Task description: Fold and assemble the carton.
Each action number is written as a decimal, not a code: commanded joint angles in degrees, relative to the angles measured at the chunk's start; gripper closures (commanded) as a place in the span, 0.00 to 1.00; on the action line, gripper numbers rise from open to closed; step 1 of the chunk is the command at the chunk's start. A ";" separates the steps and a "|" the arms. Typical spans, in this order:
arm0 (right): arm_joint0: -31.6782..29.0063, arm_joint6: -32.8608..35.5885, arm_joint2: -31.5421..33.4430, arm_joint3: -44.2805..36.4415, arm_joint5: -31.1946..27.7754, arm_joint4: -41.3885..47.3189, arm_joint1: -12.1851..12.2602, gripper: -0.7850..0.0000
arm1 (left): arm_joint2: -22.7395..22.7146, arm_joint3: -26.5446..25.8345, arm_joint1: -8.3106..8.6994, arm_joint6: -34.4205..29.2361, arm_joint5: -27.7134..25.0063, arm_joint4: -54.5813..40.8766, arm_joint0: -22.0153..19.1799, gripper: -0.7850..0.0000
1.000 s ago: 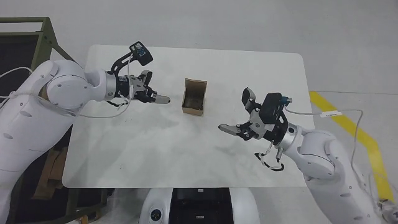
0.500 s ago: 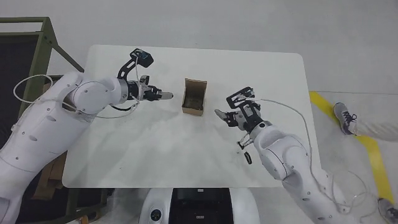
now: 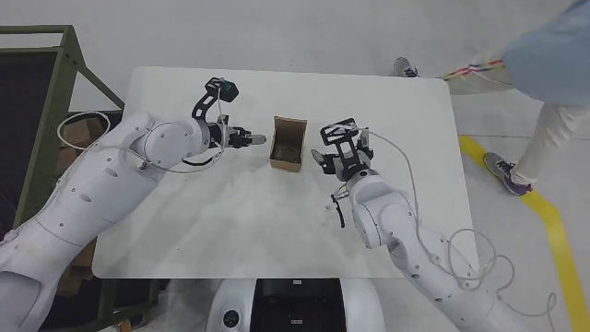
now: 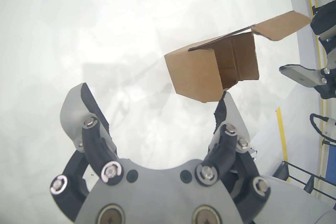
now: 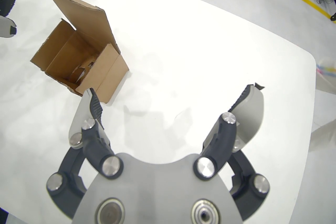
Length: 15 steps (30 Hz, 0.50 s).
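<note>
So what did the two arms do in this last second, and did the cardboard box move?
Both arms closed in on the carton: the left gripper edged toward one side, the right gripper swung in toward the other. Neither took hold; both are open. The carton stayed put, flap open.

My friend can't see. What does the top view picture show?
A small brown cardboard carton, open on top, stands on a white table. The robot's open left pincer and open right pincer sit close on either side.

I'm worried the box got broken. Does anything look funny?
A little. The carton stands open, one flap sticking up, and a ragged gap in its floor shows white beneath. Nothing is spilled.
</note>
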 commanded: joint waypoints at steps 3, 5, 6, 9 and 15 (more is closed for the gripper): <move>1.31 0.89 -1.06 2.03 0.21 -0.17 -0.94 0.00 | 1.39 1.69 -1.23 -0.47 -0.16 0.11 -1.26 0.00; 1.74 0.98 -1.46 2.76 0.46 -0.24 -1.39 0.00 | 1.87 2.31 -1.72 -0.85 -0.45 0.24 -1.74 0.00; 1.89 0.99 -1.59 3.03 0.59 -0.24 -1.59 0.00 | 2.09 2.58 -1.95 -1.07 -0.53 0.32 -1.94 0.00; 2.19 0.80 -1.82 3.54 0.86 -0.08 -2.16 0.00 | 2.71 3.20 -2.63 -1.41 -0.59 0.60 -2.41 0.00; 2.94 0.69 -2.42 4.75 0.27 -0.21 -3.23 0.00 | 3.82 4.32 -3.95 -2.05 -0.72 1.08 -3.28 0.00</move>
